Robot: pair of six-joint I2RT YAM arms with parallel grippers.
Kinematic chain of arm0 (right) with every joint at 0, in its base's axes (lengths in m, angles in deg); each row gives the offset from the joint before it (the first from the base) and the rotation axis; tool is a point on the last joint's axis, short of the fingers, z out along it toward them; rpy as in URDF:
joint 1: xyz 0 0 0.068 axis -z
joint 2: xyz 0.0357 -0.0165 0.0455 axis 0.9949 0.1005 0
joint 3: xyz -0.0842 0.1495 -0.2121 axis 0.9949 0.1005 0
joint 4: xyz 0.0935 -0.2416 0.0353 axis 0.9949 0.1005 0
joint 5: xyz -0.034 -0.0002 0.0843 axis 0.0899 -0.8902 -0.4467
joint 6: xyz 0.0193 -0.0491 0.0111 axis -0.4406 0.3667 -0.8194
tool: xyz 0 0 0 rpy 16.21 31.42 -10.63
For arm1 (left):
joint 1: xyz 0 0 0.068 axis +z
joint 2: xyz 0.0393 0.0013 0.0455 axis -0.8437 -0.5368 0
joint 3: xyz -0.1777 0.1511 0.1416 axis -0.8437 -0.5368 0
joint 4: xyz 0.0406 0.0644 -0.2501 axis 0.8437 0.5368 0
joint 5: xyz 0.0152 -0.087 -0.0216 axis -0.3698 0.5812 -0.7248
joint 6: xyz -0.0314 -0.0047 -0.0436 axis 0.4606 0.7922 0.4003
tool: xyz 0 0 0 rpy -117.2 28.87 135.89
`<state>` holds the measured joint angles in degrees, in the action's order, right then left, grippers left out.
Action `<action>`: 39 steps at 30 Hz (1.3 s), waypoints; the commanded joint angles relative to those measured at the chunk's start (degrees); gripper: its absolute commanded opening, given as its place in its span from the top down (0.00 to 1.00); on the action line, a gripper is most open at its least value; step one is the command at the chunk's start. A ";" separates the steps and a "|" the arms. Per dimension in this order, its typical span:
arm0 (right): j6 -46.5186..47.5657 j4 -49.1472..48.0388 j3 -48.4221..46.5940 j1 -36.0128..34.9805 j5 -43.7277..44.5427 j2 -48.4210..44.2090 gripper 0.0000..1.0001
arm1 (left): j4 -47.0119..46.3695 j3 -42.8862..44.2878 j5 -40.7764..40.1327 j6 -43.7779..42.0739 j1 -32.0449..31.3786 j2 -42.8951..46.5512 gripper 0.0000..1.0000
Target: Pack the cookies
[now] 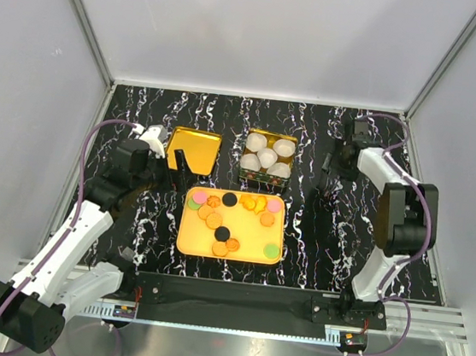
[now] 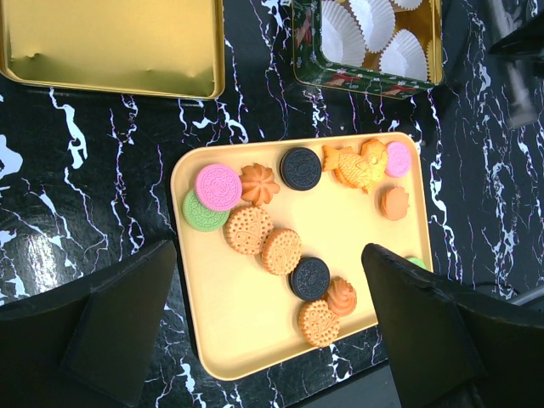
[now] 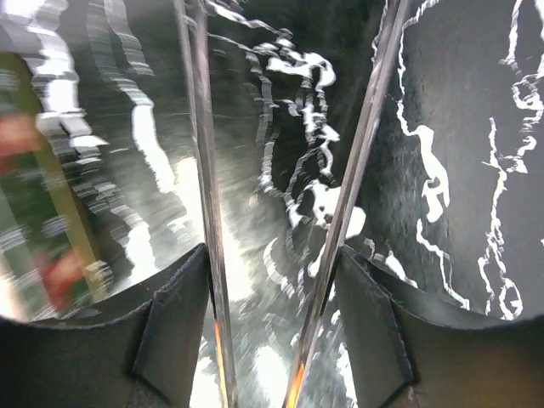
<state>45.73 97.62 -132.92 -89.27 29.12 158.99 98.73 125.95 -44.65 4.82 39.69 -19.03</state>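
Your left jaws hang spread and empty with the cookies [image 2: 280, 251] loose on the yellow tray [image 2: 246, 331] ahead of them, not directly below their gap, while your right jaws, likewise spread, hover holding nothing over the desk [image 3: 459, 127].
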 commanded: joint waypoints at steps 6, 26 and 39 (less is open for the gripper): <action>-0.74 3.21 -1.50 -1.73 -3.70 -15.00 0.35 | -1.56 -0.27 -0.25 -0.43 0.27 1.19 0.01; -0.65 18.94 -3.87 -24.57 -8.53 -32.85 0.49 | -0.59 0.17 -2.44 -0.69 0.27 1.98 0.01; -3.73 24.05 -4.22 -43.29 -12.40 -30.66 0.47 | -0.42 0.52 -3.59 -0.43 0.88 1.89 0.01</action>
<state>42.87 121.09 -134.77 -129.45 17.98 127.56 99.32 125.95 -47.23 4.79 40.10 -18.11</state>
